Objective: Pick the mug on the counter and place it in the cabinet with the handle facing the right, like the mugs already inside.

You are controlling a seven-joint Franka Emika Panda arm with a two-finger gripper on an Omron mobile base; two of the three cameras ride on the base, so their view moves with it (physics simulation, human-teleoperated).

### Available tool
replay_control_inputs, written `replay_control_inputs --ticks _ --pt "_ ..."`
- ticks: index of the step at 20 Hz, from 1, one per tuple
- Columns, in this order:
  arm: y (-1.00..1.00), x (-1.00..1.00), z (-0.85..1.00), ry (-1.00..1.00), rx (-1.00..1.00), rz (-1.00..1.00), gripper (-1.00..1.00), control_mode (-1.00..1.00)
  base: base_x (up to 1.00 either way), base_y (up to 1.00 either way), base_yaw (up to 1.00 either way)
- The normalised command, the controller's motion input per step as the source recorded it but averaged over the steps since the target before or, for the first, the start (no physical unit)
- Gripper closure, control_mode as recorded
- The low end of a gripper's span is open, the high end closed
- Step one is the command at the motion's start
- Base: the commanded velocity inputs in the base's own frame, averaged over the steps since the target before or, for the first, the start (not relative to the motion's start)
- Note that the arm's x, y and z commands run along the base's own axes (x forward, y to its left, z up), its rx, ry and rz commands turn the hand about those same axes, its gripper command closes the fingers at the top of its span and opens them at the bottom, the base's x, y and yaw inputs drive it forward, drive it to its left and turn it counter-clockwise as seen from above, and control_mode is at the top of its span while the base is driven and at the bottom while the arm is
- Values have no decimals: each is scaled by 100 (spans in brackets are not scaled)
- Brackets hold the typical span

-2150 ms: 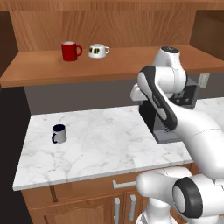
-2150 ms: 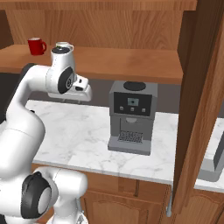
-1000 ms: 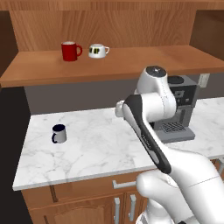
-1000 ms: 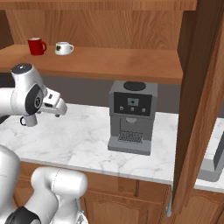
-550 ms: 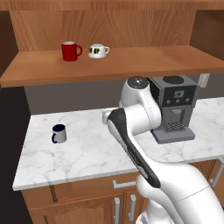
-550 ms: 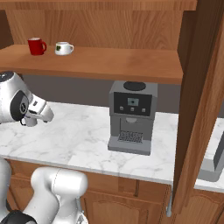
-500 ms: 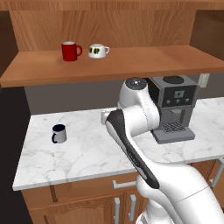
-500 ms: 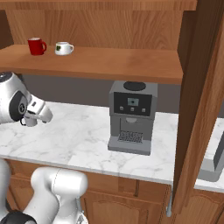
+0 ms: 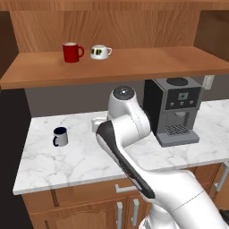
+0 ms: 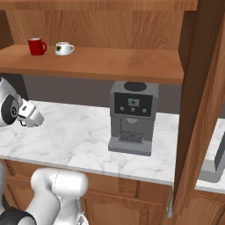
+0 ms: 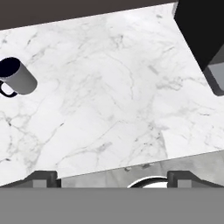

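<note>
While the arm bends over the front of the bench (image 9: 80,167), its tool (image 11: 113,178) hangs above bare marble; the two dark fingertips (image 11: 41,178) sit far apart at the bottom of the hand view, so the tool is wide and holds nothing. From the right base view the wrist end shows at the left edge, above the marble and clear of it.

Mug (image 9: 60,137): upright on the left part of the bench, well apart from the tool, light grey body, dark inside. Handle (image 9: 54,140) is on the mug's left side as seen from the left base view. In the hand view the mug (image 11: 16,77) lies near the left edge.

Coffee machine (image 9: 173,110): on the right part of the bench, against the grey back wall, dark body with a grey drip tray.

Cabinet (image 9: 134,65) above and behind: open wooden shelf. Red mug (image 9: 71,52) and white cup (image 9: 99,52) stand side by side on its left part, near each other, handles to the right.
</note>
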Motion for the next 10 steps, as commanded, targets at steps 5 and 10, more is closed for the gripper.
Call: replay_control_inputs --ticks 5,10 --pt "42 10 -23 0 0 0 -100 -100 0 0 0" --pt "45 19 -31 0 0 0 -100 -100 0 0 0"
